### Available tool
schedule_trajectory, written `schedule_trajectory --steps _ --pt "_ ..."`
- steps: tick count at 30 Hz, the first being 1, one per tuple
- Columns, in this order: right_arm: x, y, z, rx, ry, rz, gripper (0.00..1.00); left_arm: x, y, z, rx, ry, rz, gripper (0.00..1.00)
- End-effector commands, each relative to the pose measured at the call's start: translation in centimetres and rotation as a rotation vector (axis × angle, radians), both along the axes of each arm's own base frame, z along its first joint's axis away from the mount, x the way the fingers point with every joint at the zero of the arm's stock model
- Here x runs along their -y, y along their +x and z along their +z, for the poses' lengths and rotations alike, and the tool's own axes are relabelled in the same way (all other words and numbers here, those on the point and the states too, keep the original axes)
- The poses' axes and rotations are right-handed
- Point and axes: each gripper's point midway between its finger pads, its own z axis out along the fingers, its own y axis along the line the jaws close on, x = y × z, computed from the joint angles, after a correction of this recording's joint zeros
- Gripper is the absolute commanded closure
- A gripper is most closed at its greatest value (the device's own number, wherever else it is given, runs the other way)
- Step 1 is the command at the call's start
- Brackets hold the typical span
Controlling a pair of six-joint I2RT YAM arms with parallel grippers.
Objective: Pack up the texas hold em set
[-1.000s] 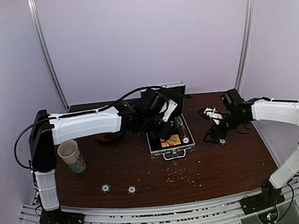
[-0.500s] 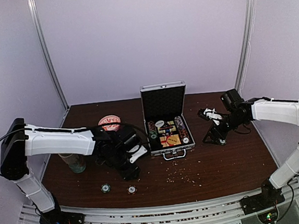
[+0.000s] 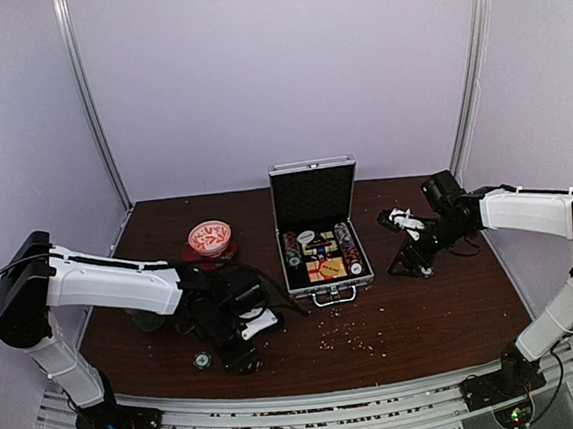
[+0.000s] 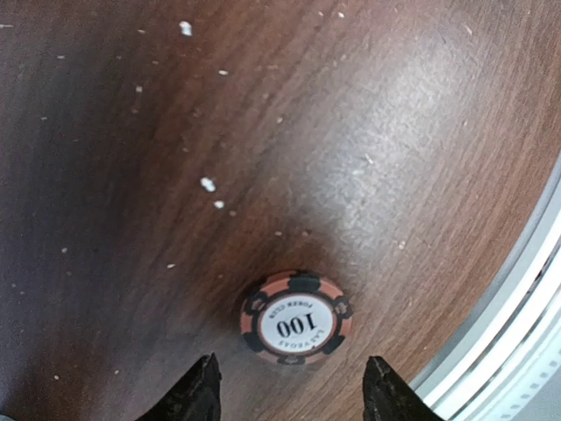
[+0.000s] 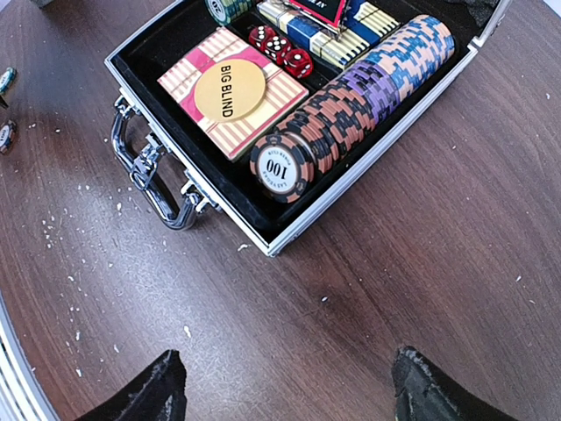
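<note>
The silver case [image 3: 313,194] stands open mid-table, lid upright. In the right wrist view its tray [image 5: 289,230] holds a row of chips [image 5: 351,114], a red-yellow card box [image 5: 203,98] with a yellow "BIG BLIND" disc [image 5: 230,90] on it, and red dice [image 5: 280,48]. My left gripper [image 3: 241,355] is low over the front of the table. It [image 4: 291,399] is open, and an orange-black "100" chip [image 4: 296,317] lies flat just ahead of its fingertips. Another loose chip [image 3: 202,359] lies to its left. My right gripper [image 5: 289,386] is open and empty over bare wood right of the case.
A red-and-white bowl [image 3: 209,238] sits left of the case. Pale crumbs [image 3: 353,341] are scattered over the wood in front of the case. The metal rail [image 4: 526,307] of the table's front edge runs close beside the chip. Two loose chips [image 5: 5,132] show at the right wrist view's left edge.
My left arm swung from over the case down to the front of the table and now covers the right-hand loose chip. The right arm has not moved.
</note>
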Motion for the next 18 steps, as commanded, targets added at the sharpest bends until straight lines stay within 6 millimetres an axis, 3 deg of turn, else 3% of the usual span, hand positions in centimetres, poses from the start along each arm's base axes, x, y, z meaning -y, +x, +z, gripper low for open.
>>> schedule_trajectory --steps 1,10,18 --pt "-0.2 0.3 0.5 0.009 0.005 0.013 0.18 0.9 -0.2 -0.8 0.002 -0.012 -0.033 0.45" --pt "-0.2 0.3 0.3 0.004 0.003 0.019 0.18 1.2 -0.4 -2.0 0.017 0.031 -0.052 0.49" --pt "-0.1 0.2 0.2 0.002 0.000 0.017 0.19 2.3 -0.4 -2.4 0.045 0.046 -0.076 0.60"
